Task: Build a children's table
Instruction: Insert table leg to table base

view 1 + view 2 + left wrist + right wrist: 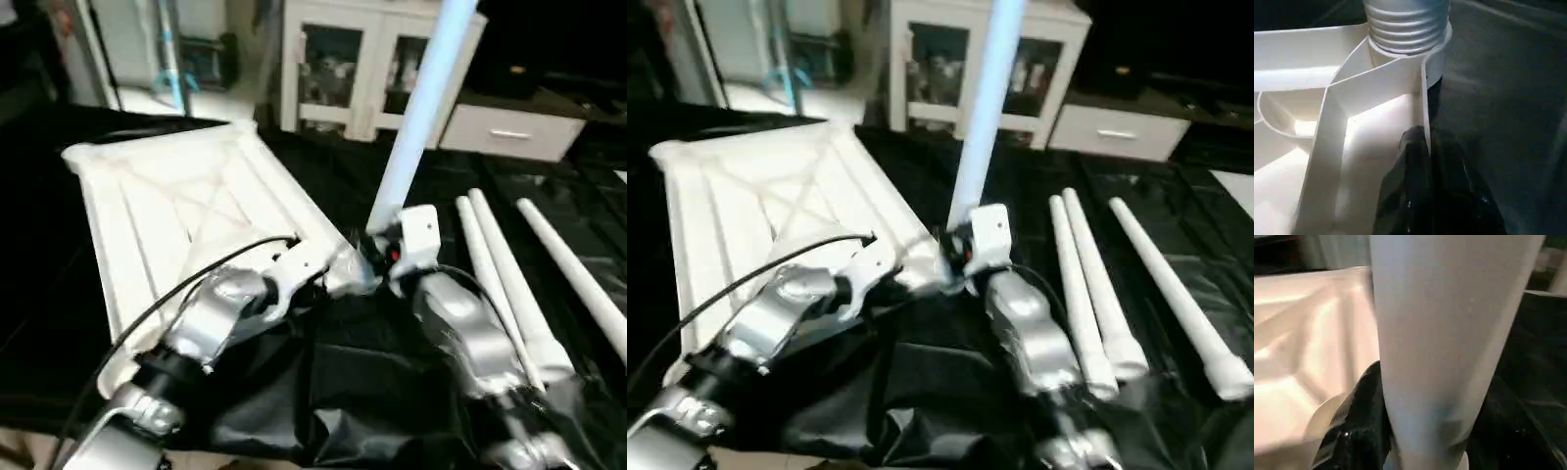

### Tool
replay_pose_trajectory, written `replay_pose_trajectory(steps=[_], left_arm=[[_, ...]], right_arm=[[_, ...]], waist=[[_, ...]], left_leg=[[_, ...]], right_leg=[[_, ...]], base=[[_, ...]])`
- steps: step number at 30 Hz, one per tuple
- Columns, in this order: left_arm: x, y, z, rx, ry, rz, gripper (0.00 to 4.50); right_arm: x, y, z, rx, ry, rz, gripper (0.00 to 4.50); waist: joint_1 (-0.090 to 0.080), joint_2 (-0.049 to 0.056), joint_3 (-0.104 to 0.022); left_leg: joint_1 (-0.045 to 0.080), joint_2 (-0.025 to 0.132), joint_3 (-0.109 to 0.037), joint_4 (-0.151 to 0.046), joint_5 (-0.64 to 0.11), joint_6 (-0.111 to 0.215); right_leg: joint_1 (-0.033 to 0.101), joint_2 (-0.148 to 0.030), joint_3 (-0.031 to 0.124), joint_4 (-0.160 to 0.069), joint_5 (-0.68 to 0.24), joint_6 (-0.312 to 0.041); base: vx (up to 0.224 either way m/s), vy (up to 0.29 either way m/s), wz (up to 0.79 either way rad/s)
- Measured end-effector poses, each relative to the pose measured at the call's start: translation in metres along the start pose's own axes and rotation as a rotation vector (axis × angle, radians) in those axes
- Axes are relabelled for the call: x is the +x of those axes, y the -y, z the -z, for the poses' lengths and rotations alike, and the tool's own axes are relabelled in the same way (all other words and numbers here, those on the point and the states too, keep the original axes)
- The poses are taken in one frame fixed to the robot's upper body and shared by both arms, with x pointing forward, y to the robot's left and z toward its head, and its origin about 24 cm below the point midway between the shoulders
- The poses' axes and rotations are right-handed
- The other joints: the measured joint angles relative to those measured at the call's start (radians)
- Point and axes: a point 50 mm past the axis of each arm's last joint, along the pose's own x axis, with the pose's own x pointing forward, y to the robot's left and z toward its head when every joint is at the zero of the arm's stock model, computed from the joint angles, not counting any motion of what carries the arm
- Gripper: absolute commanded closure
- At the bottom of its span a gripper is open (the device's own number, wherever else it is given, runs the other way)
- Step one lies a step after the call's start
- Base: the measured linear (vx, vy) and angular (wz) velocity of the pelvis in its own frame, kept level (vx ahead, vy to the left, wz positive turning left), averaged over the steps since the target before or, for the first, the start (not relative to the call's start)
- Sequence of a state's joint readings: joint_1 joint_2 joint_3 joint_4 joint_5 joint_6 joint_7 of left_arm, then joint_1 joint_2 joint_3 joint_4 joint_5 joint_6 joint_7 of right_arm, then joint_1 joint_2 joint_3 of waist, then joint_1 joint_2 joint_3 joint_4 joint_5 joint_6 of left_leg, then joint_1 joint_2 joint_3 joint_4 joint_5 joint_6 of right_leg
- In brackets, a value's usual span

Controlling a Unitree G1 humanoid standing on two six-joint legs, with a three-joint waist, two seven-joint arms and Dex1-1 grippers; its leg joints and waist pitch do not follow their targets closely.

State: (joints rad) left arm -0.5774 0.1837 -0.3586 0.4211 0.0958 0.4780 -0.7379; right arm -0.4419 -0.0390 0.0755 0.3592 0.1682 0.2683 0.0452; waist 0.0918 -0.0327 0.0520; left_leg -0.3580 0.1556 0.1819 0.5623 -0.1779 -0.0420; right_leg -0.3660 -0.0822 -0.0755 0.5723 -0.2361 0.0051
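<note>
Clearly, the white table top (186, 211) lay upside down on the black cloth (353, 392), so its ribbed underside with the crossed braces faced up. It sat on the left half of the work surface, with one near corner pointing toward the middle. At this corner, one leg (416, 117) stood up and leaned a little to the right; its threaded end (1405, 24) sat in the round corner socket (1437, 54). Three more legs (509, 284) lay on the cloth to the right, side by side, two close together and one a bit apart.

The left gripper (1422, 147) reached in from the lower left, with the silver forearm slanting up toward the corner. Its black fingers were pressed together on the thin side wall of the top, just beside the socket. The right gripper (1425, 431) came in from the lower right, its forearm pointing up and forward. Its fingers (1359, 416) stood on both sides of the upright leg near the bottom end and held it, half spread around the tube.
</note>
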Motion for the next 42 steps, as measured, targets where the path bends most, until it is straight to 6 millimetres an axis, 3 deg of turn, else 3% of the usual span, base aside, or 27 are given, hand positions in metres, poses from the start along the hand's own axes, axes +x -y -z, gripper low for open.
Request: replay_pose_trajectory(steps=[2, 5, 8, 11, 21, 22, 26, 29, 34, 38, 42], left_arm=[[0.006, 0.003, -0.006, -0.013, -0.005, -0.035, 4.50], [0.015, 0.008, -0.014, -0.029, -0.007, -0.082, 4.50], [0.019, 0.009, -0.018, -0.032, -0.010, -0.117, 4.50], [0.021, 0.008, -0.021, -0.034, -0.010, -0.138, 4.50], [0.017, 0.002, -0.022, -0.053, -0.007, -0.156, 4.50], [0.017, 0.001, -0.022, -0.055, -0.006, -0.156, 4.50], [0.014, -0.001, -0.023, -0.049, -0.002, -0.150, 4.50], [0.012, -0.001, -0.024, -0.050, 0.012, -0.131, 4.50], [0.008, -0.006, -0.026, -0.026, 0.026, -0.123, 4.50], [0.003, -0.012, -0.027, -0.017, 0.035, -0.132, 4.50], [0.000, -0.015, -0.025, -0.011, 0.031, -0.129, 4.50]], right_arm=[[0.006, -0.001, -0.002, 0.028, 0.001, 0.075, 2.66], [0.012, -0.002, -0.005, 0.035, 0.009, 0.170, 2.66], [0.015, -0.002, -0.006, 0.028, 0.022, 0.239, 2.66], [0.020, -0.005, -0.009, 0.019, 0.030, 0.269, 2.66], [0.024, -0.009, -0.012, 0.039, 0.068, 0.258, 2.66], [0.024, -0.009, -0.012, 0.040, 0.073, 0.253, 2.31], [0.025, -0.008, -0.014, 0.041, 0.086, 0.230, 2.08], [0.020, -0.005, -0.001, 0.051, 0.028, 0.203, 1.80], [0.014, 0.000, -0.006, 0.028, 0.032, 0.142, 1.41], [0.009, 0.001, -0.010, 0.002, 0.043, 0.096, 1.01], [-0.002, 0.006, -0.009, -0.017, 0.033, 0.035, 0.65]], waist=[[-0.005, -0.005, 0.005], [-0.007, -0.005, 0.007], [-0.005, -0.008, 0.008], [-0.003, -0.007, 0.010], [-0.002, -0.014, 0.007], [-0.002, -0.014, 0.007], [-0.002, -0.016, 0.007], [0.004, -0.013, 0.008], [0.008, -0.012, 0.008], [0.007, -0.011, 0.008], [0.007, -0.011, 0.008]], left_leg=[[0.000, 0.000, 0.000, -0.001, 0.000, 0.000], [-0.003, 0.000, 0.001, -0.010, 0.000, 0.000], [-0.004, 0.000, 0.003, -0.012, 0.000, 0.000], [-0.006, 0.000, -0.007, -0.011, 0.000, 0.000], [-0.009, 0.000, 0.001, -0.006, 0.000, 0.000], [-0.009, 0.000, 0.001, -0.006, 0.000, 0.000], [-0.009, 0.000, 0.001, -0.006, 0.000, 0.000], [-0.012, 0.001, 0.002, -0.006, 0.000, 0.000], [-0.017, 0.005, 0.004, -0.005, 0.004, -0.005], [-0.027, 0.009, 0.004, 0.002, 0.010, 0.001], [-0.027, 0.009, 0.007, 0.003, 0.009, 0.002]], right_leg=[[0.000, -0.001, -0.003, -0.004, 0.000, 0.000], [0.004, -0.010, -0.021, -0.011, -0.001, -0.001], [-0.010, -0.012, -0.020, -0.012, -0.001, -0.001], [-0.006, -0.013, -0.030, -0.014, -0.001, -0.001], [-0.015, -0.012, -0.019, -0.012, 0.038, -0.010], [-0.015, -0.012, -0.019, -0.012, 0.042, -0.010], [-0.016, -0.012, -0.019, -0.011, 0.062, -0.010], [-0.018, -0.012, -0.019, -0.010, 0.077, -0.007], [-0.025, -0.009, -0.018, 0.001, 0.071, -0.011], [-0.036, -0.007, -0.019, 0.007, 0.067, -0.014], [-0.036, -0.007, -0.017, 0.007, 0.067, -0.014]], base=[[0.000, 0.000, 0.00], [0.000, 0.000, 0.00], [0.000, 0.000, 0.00], [0.009, 0.000, -0.06], [0.000, 0.000, 0.00], [0.000, 0.000, 0.00], [0.000, 0.000, 0.00], [0.000, 0.000, 0.00], [0.011, -0.005, 0.00], [0.000, 0.000, 0.00], [0.000, 0.000, 0.00]])
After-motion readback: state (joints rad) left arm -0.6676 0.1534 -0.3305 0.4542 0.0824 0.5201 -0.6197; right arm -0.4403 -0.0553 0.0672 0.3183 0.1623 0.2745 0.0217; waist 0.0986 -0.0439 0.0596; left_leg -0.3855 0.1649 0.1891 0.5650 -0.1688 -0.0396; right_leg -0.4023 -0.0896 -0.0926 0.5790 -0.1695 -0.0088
